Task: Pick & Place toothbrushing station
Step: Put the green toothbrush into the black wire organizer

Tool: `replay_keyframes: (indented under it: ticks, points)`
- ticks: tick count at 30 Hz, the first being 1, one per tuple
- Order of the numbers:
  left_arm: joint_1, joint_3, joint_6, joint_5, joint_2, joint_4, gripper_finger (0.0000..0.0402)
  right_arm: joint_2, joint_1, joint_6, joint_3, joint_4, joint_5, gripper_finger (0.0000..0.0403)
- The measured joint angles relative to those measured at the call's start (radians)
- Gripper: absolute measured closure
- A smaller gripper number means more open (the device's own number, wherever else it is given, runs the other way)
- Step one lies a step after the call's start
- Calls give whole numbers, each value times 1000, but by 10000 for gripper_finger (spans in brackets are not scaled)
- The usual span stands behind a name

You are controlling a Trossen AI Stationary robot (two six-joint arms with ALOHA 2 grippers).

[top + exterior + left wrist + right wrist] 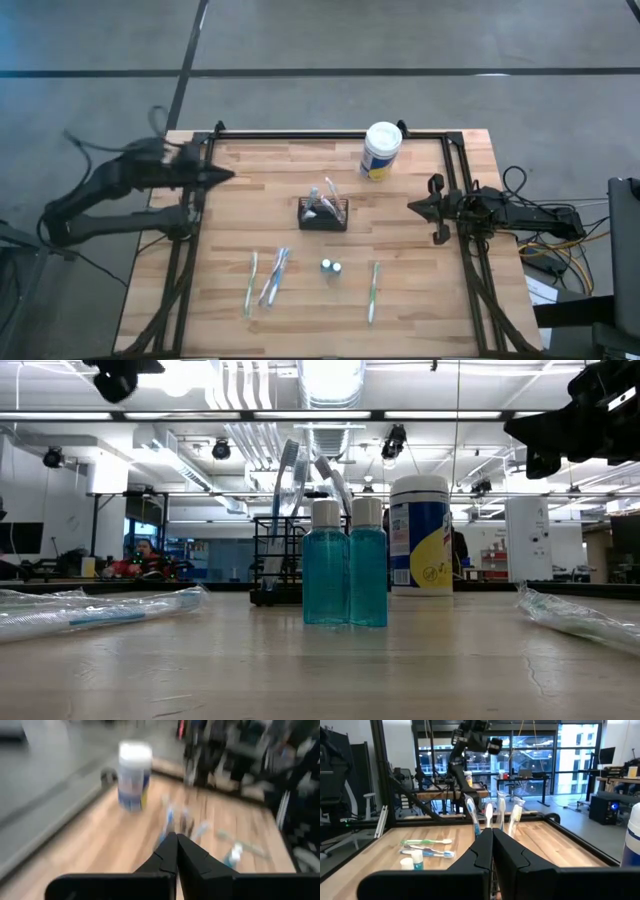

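Grippers left (228, 176), right (414, 206) seemingly closed, empty

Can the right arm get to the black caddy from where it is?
Probably yes. The right end effector sits shut at the table's right edge, and only bare wood lies between it and the caddy. The canister stands off to the side, out of the way.

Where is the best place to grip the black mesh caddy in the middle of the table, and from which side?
Probably from above, at one end of the caddy: jaws over a short side wall, clear of the toothbrushes standing in it. Its walls are low and thin, so a rim pinch suits.
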Motion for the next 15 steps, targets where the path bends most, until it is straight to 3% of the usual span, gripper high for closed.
replay_keyframes:
  ticks: [8, 12, 15]
  points:
    - [-150, -1, -153, -119, 143, -199, 397, 0, 0, -1, 0, -1, -3, 394]
    - [-306, -9, -335, -236, 199, -296, 397, 0, 0, -1, 0, -4, -3, 394]
    - [-448, -42, -486, -266, 245, -296, 397, 0, 0, -1, 0, -5, -3, 394]
